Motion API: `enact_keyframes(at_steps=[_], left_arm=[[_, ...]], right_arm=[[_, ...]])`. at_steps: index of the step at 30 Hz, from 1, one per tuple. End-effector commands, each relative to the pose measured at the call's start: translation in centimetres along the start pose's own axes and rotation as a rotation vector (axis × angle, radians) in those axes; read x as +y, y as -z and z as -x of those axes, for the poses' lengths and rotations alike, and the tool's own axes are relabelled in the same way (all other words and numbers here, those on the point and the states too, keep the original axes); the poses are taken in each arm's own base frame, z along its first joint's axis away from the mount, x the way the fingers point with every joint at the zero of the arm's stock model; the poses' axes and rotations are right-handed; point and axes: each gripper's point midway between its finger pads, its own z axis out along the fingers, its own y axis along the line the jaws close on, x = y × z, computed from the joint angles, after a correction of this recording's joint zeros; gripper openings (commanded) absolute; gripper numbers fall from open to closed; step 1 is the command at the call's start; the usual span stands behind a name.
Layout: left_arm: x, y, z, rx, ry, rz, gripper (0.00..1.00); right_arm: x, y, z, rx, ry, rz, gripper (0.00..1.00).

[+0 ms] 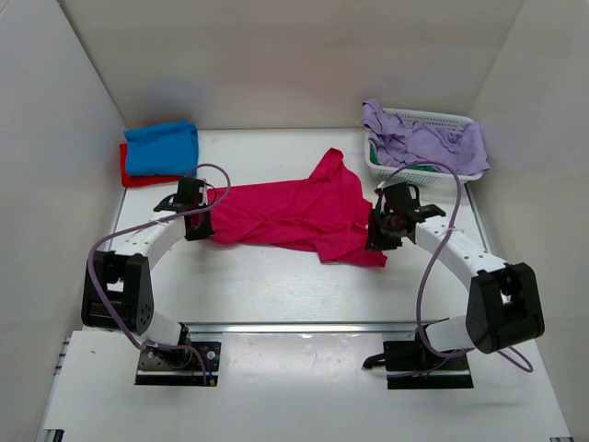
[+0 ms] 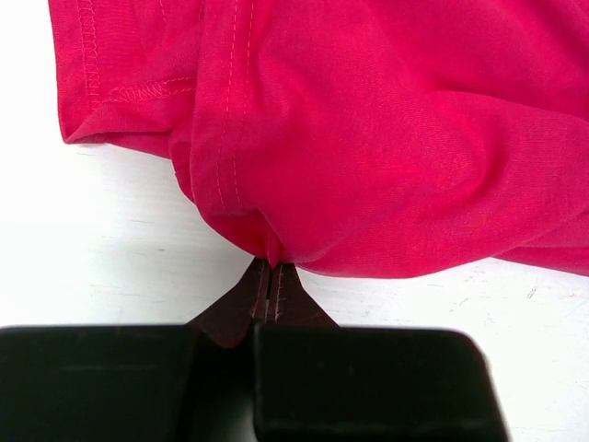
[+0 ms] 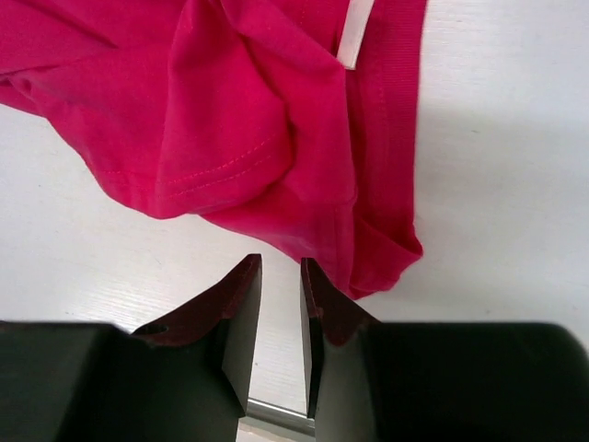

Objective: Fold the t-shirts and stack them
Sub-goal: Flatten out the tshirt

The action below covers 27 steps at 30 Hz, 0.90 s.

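Note:
A crimson-pink t-shirt [image 1: 285, 212] lies crumpled across the middle of the table. My left gripper [image 1: 198, 226] is at its left edge. In the left wrist view this gripper [image 2: 272, 267] is shut on a pinched fold of the shirt [image 2: 368, 138]. My right gripper [image 1: 377, 235] sits at the shirt's right edge. Its jaws [image 3: 281, 267] stand open by a narrow gap with nothing between them, and the bunched cloth [image 3: 248, 120] with its white neck label [image 3: 354, 37] lies just ahead. A folded blue t-shirt [image 1: 162, 147] rests on a red one [image 1: 138, 175] at the back left.
A white slatted basket [image 1: 433, 118] stands at the back right with purple cloth [image 1: 423, 143] spilling over it. White walls close in the table on three sides. Both arms' cables loop above the table near the shirt.

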Motion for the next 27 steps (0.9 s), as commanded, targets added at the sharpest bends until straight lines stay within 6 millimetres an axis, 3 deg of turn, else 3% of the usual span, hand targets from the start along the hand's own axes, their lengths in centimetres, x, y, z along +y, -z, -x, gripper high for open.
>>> enact_keyframes(at_steps=[1, 8, 22, 27], left_arm=[[-0.4, 0.3, 0.2, -0.019, -0.007, -0.021, 0.0], [-0.3, 0.3, -0.3, -0.01, 0.001, -0.019, 0.0], [-0.4, 0.5, 0.0, -0.017, 0.0, -0.028, 0.0], [-0.4, 0.3, -0.7, 0.003, -0.006, -0.026, 0.0]], right_arm=[[1.8, -0.7, 2.4, -0.086, 0.008, 0.068, 0.21], [2.2, -1.9, 3.3, -0.086, 0.01, 0.087, 0.23], [1.1, -5.1, 3.5, -0.056, -0.01, 0.064, 0.32], [1.4, -5.9, 3.4, -0.03, -0.002, 0.087, 0.26]])
